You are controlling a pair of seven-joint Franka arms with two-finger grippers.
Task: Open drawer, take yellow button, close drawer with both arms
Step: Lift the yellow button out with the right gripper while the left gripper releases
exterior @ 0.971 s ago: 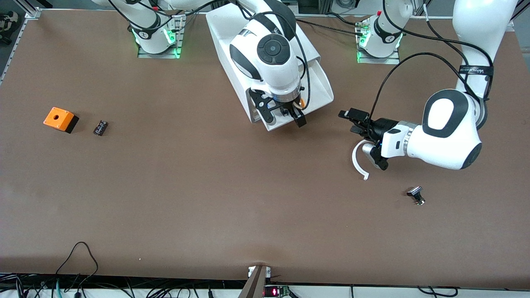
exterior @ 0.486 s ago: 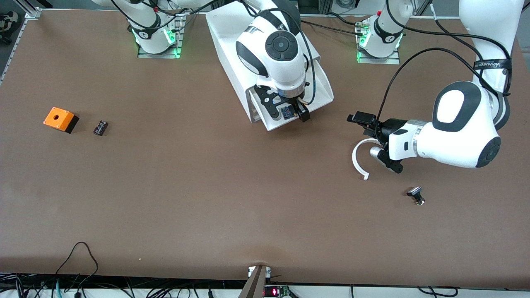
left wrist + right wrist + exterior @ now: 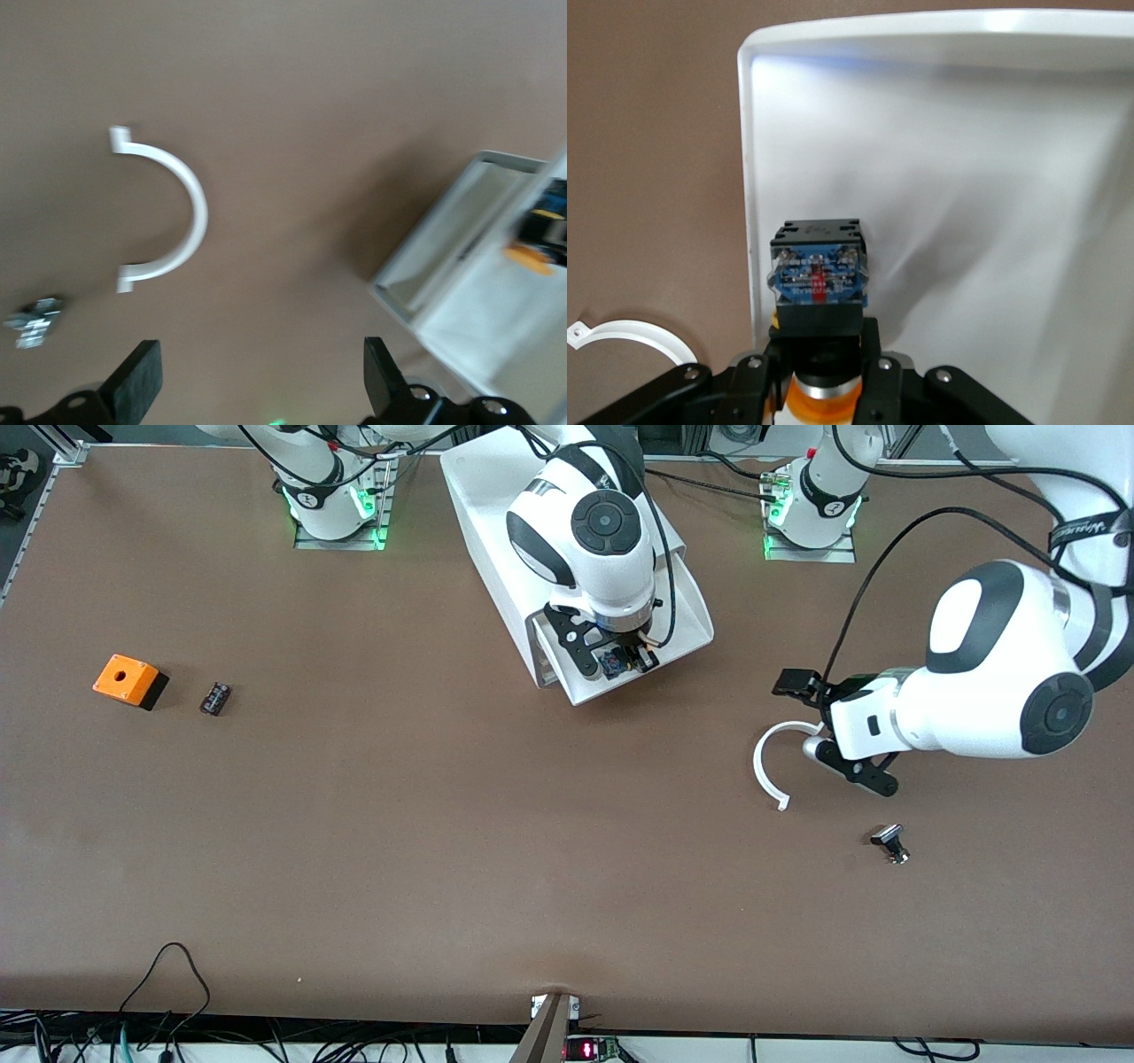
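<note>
Button (image 3: 819, 288) pinched tight in right gripper (image 3: 620, 662), over open drawer (image 3: 576, 682) — orange cap down, blue end up. Judged small, light, hard, a bit slippery; best held by black body sides. Left gripper (image 3: 257, 390) spread wide, nothing held — moving over table near white curved piece (image 3: 765, 766).

Table (image 3: 399, 850): brown, lying flat under everything.
Cabinet (image 3: 496, 531): sitting between the arm bases.
Orange box (image 3: 129, 680): resting beside a small black part (image 3: 215, 698).
White curved strip (image 3: 767, 766): lying near a black-and-silver part (image 3: 890, 841).
</note>
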